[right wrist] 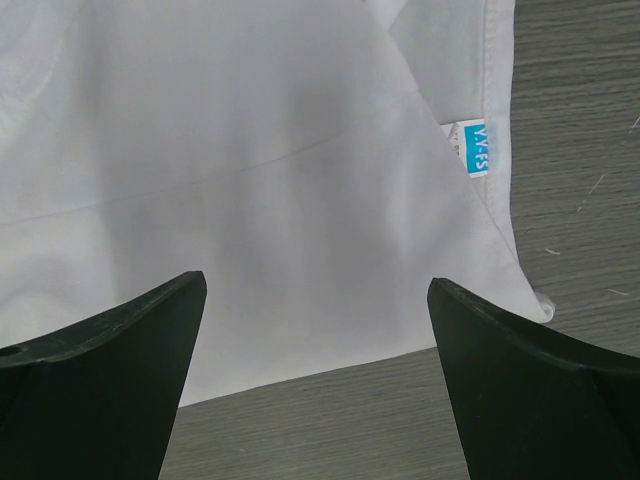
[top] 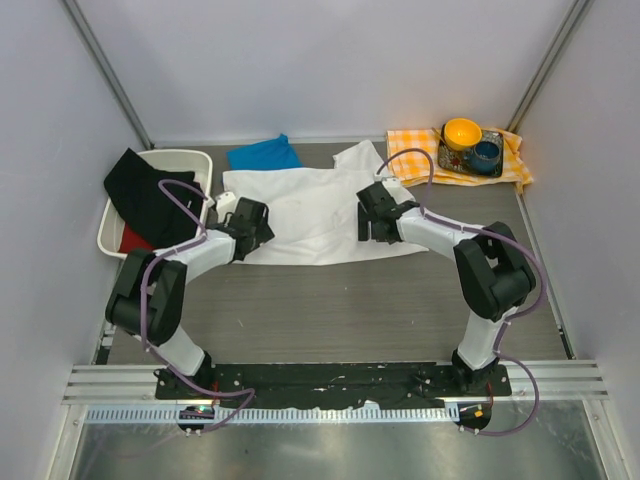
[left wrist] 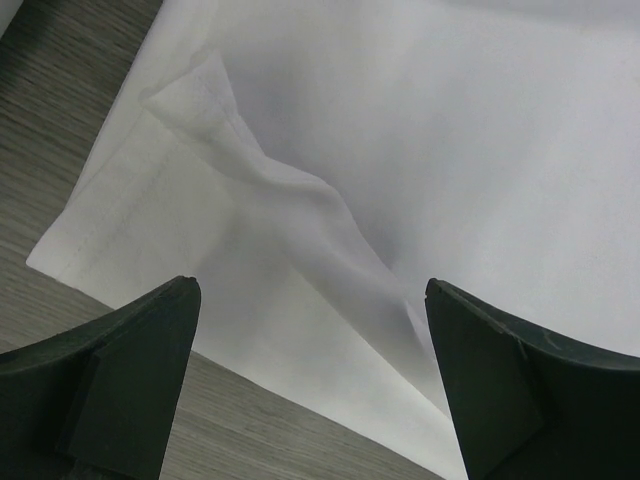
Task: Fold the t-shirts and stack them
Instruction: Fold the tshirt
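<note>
Shirts: white t-shirt lies spread flat mid-surface, looks only partly folded; blue t-shirt is a small folded square at the back, just beside the white one's far left edge and near the white bin.
Left fingers: wide apart, empty, low over the white shirt's left edge; a raised ridge of cloth runs between them.
Right fingers: wide apart, nothing held, over the white shirt's right side, near the edge with the blue label.
Handling: thin cotton, judged light and limp; no stiffness, so it will sag, drag and wrinkle when lifted. Not fragile. Probably grips the wood-grain surface a little, so sliding bunches it.
Where to hold: pinch at hems and corners, not mid-panel. Left side, the ridge or the near corner; right side, the edge by the label. Both sides lifted together should keep it flat.
Risk: catching only the top layer would pull the fold open.
Progress: judged mid-fold; white one not yet compact, nothing stacked.
</note>
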Motion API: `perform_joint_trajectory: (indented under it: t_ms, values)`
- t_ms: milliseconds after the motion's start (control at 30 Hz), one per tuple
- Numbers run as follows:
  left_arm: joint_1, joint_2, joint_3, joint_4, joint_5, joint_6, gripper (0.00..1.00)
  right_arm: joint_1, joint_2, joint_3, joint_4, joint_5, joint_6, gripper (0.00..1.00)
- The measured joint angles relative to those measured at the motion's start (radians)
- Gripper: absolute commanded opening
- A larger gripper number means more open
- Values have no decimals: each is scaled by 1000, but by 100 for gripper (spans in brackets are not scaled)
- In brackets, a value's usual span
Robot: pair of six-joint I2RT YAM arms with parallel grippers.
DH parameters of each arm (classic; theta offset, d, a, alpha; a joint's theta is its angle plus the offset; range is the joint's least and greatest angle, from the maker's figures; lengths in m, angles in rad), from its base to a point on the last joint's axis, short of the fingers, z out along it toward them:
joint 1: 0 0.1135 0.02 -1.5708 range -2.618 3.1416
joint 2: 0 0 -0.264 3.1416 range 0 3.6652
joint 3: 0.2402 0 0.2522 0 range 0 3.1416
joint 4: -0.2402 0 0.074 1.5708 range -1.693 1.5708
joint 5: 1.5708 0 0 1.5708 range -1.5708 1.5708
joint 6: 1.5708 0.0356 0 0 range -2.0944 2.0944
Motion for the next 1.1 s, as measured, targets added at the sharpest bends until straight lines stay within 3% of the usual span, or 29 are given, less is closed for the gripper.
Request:
perform_joint_trajectory:
  t_ms: [300,633,833,1100]
  values:
    - [-2,15,-67,66,-51,14,100,0,14,-76,24,30,14,100]
    - [-8,-103,-201,123,-57,-17,99,21,-41,-150,17,84,95,100]
    - [-57,-216,-279,66,-41,-72,99,47,-115,-211,-87,100,156,100]
    - [-181,-436,-369,-166,-43,-203,98,79,-253,-308,-290,112,251,100]
